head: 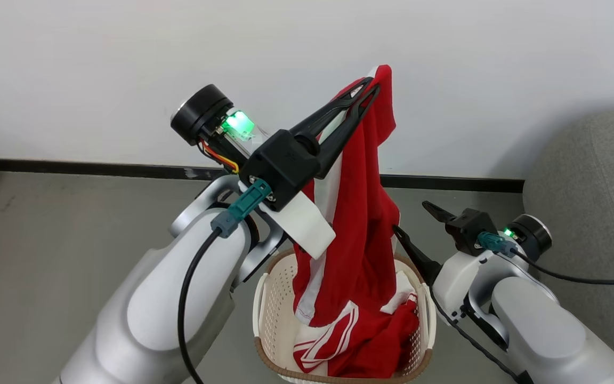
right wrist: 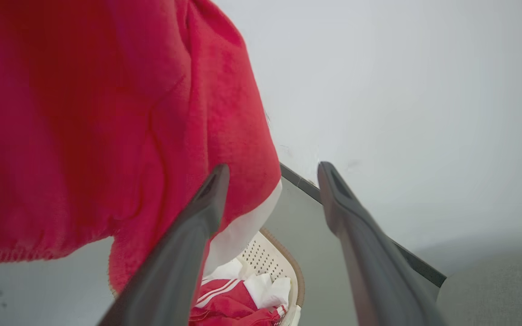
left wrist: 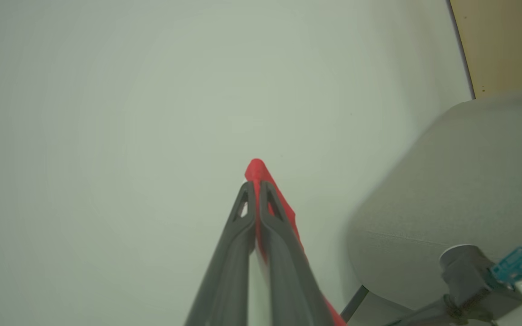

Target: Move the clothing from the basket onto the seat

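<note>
A red garment with white panels (head: 363, 224) hangs high over the basket (head: 267, 306), pinched at its top by my left gripper (head: 369, 89), which is shut on it. In the left wrist view a red tip of that garment (left wrist: 255, 168) pokes out past the closed fingers (left wrist: 283, 253). More red and white clothing (head: 371, 341) lies in the cream basket (right wrist: 268, 256). My right gripper (head: 411, 223) is open just right of the hanging garment (right wrist: 107, 117), beside the basket's far right rim, nothing between its fingers (right wrist: 188, 244). The grey sofa (head: 595, 213) stands at the right.
A white wall with a black skirting strip (head: 72, 169) runs behind the basket. Grey floor (head: 46, 256) spreads to the left. The sofa's rounded side (left wrist: 451, 190) sits close to my right arm (head: 531, 314). A tan panel (left wrist: 505, 40) shows beyond the sofa.
</note>
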`<state>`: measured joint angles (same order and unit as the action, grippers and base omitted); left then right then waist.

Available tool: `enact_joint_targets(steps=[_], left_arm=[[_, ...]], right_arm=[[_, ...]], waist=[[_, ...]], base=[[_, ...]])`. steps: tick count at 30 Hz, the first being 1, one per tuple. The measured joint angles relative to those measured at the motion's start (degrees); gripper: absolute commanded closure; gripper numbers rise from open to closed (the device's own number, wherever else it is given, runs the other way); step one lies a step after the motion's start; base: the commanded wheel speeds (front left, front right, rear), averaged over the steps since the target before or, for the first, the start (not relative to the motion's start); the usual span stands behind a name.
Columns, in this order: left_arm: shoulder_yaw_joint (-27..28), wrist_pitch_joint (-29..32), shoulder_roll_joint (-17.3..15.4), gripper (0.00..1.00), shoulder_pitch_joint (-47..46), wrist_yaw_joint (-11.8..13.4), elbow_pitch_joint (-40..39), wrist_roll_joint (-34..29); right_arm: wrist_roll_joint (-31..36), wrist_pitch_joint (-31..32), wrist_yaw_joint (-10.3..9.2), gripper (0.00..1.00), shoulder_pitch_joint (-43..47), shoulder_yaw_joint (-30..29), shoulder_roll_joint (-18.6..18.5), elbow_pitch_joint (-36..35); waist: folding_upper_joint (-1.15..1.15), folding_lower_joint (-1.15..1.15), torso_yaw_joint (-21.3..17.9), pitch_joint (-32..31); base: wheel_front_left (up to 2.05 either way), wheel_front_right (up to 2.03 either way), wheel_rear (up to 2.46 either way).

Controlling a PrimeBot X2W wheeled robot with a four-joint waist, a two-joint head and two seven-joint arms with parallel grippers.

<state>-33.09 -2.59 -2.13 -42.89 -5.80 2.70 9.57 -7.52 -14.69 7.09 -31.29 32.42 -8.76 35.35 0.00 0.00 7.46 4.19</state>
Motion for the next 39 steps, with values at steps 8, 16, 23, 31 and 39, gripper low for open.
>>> enact_joint_targets(steps=[8, 16, 23, 31, 39], left_arm=[[-0.9, 0.22, 0.04, 1.0, 0.02, 0.05, -0.37, 1.97], [0.73, 0.49, 0.07, 1.0, 2.73, 1.66, 1.19, 3.44], [1.99, -0.08, 0.03, 1.0, 6.04, 2.59, 4.09, 5.12], [2.25, -1.02, 0.01, 1.0, 6.37, 2.72, 4.42, 5.12], [2.79, -1.52, -0.54, 1.0, 5.67, 2.97, 3.65, 4.85]], right_arm=[[-0.79, 0.0, 0.0, 1.0, -1.86, 2.66, 0.78, 2.65], [-3.77, 0.0, 0.03, 1.0, -1.96, 1.7, -0.4, 0.73], [-5.31, 0.0, 0.03, 1.0, -0.04, -2.11, -3.16, -3.42], [-5.71, 0.0, 0.03, 0.8, 4.16, -2.34, -4.49, -4.69], [-6.1, 0.0, 0.03, 0.43, 4.33, -0.46, -2.44, -7.13]], waist=[[0.0, 0.0, 2.03, 0.09], [0.0, 0.0, 1.78, 0.42], [0.0, 0.0, 0.26, 0.52], [0.0, 0.0, -2.02, 0.77], [0.0, 0.0, -4.06, 1.49]], base=[[0.0, 0.0, 0.0], [0.0, 0.0, 0.0], [0.0, 0.0, 0.0], [0.0, 0.0, 0.0], [0.0, 0.0, 0.0]])
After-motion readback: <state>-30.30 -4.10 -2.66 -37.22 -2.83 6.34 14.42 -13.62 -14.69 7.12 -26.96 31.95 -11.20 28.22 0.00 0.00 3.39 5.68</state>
